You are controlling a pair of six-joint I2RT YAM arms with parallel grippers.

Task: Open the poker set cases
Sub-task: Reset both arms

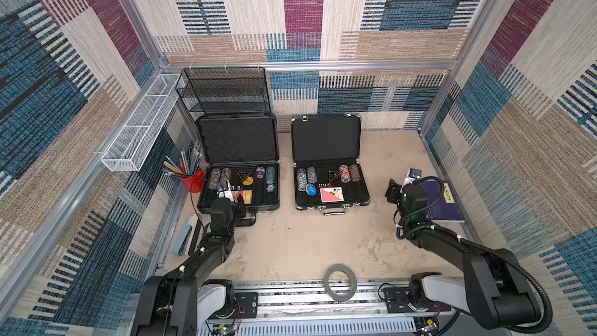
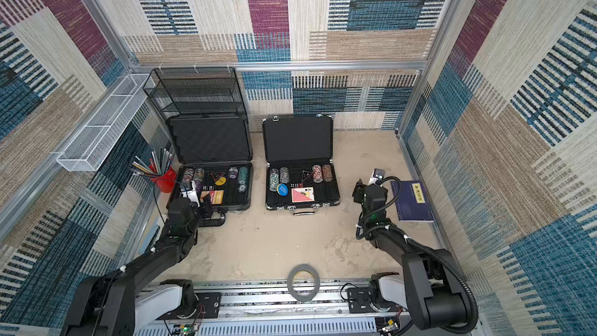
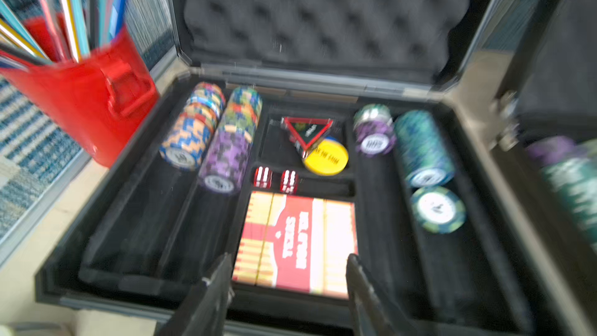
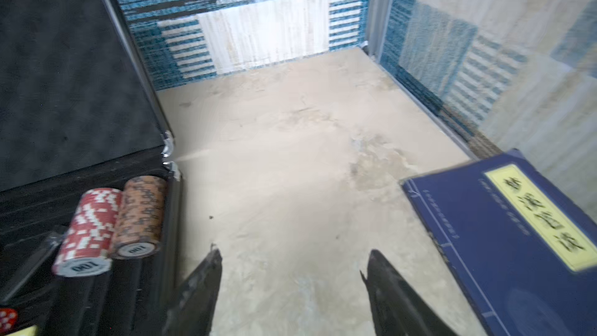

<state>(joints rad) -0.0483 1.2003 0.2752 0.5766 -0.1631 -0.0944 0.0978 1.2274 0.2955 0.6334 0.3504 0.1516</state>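
Both poker set cases lie open on the surface. The black case [image 1: 326, 138] has its lid standing upright. The grey case [image 1: 238, 140] is just beside it on the left arm's side, its lid raised in front of a black mesh rack [image 1: 223, 92]. Whether that lid touches the rack cannot be told.

The left arm [image 1: 219, 218] covers the grey case's near corner farthest from the black case, along with part of its handle [image 1: 250, 221]. The left wrist view is smeared. It shows the left jaws well apart over the grey case's front rim, holding nothing, with a red card box [image 3: 297, 240] showing between them. Its print is hard to read. The black case shows there only as a blurred sliver at the frame's edge.

The right jaws hang over bare surface on the black case's far side from the grey one, spread wide and empty. In the right wrist view only that side of the black case shows, with two chip stacks [image 4: 113, 221]. A dark blue book [image 4: 517, 247], farther from the black case, is cut off by the frame.

A pale object [image 1: 182, 237] past the grey case from the black case is half hidden by the left arm and cannot be identified.
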